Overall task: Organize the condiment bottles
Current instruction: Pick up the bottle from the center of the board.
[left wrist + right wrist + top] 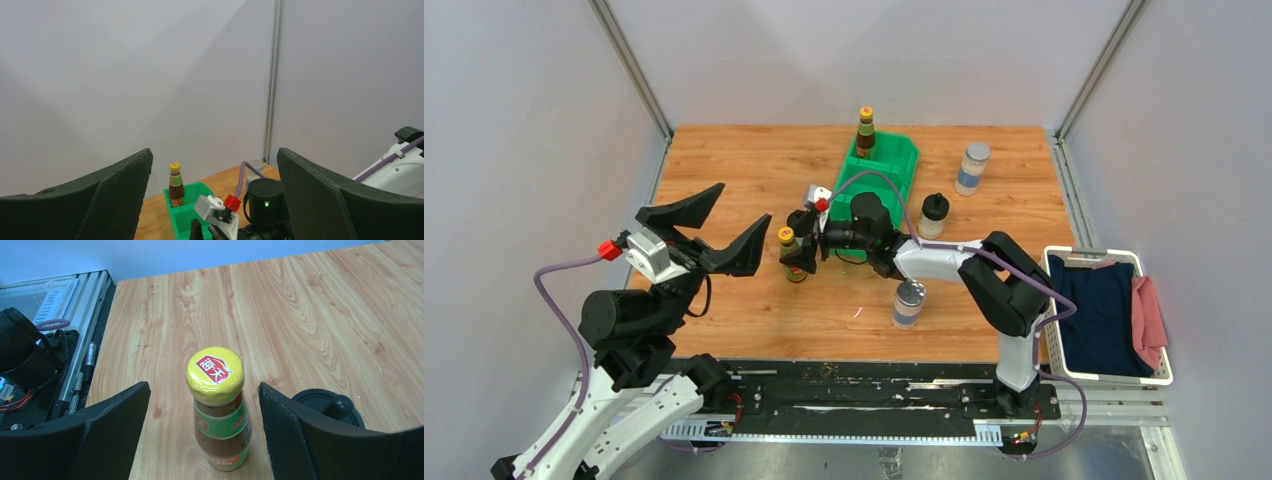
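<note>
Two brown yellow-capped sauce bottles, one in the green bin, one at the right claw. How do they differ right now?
The brown yellow-capped sauce bottle in the bin stands at the far end of the green plastic bin. The brown yellow-capped sauce bottle on the table stands on the wooden table. The table bottle sits between the open fingers of the right claw, with gaps on both sides, while the bin bottle has no claw around it. Both are upright and capped.
</note>
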Tool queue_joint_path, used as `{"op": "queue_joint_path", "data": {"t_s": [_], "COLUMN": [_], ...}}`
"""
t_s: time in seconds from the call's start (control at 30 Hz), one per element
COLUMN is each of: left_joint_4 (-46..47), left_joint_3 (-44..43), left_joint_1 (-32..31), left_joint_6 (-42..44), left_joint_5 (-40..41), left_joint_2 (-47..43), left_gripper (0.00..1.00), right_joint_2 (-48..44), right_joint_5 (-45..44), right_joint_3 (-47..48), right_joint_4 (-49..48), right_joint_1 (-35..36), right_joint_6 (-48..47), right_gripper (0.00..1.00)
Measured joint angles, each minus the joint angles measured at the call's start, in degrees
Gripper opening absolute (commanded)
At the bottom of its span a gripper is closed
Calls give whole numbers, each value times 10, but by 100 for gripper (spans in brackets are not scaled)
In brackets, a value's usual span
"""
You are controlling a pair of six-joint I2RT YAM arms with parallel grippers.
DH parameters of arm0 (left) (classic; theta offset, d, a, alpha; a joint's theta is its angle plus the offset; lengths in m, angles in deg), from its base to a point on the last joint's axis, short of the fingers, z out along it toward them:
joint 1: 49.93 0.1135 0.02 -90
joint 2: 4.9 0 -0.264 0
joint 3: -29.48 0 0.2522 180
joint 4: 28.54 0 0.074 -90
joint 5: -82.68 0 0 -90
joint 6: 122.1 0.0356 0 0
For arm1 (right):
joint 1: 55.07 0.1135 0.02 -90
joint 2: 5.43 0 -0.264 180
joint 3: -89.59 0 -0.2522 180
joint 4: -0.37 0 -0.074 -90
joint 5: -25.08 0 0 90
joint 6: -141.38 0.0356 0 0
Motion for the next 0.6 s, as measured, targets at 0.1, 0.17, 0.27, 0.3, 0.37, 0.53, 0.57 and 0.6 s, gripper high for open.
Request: {"op": "queue_joint_path", "data": {"t_s": [0.1,0.17,0.27,0.3,0.37,0.53,0.57,0.6], "left_joint_4": [1,1,2,2,3,5,5,6], "left_joint_3": [0,0,0,0,0,0,0,0], "left_joint_1": [0,0,0,0,0,0,0,0], "left_joint_6": [0,0,0,-1,-2,-3,-4,-4], "left_joint_5": [0,0,0,0,-1,-1,-1,-2], "left_joint_2": [0,0,0,0,0,0,0,0], "left_gripper": [100,100,100,100,100,100,100,100], "right_joint_2": [4,6,11,12,13,18,19,19], "right_joint_5": [2,5,10,11,12,15,15,15], "right_joint_3": [5,9,18,21,24,31,31,31], "right_joint_4": [0,0,1,1,2,5,5,6], "right_joint_1": [0,0,0,0,0,0,0,0], "right_joint_6": [0,1,1,2,2,2,2,3], "right_gripper": [80,77,76,75,74,65,63,62]}}
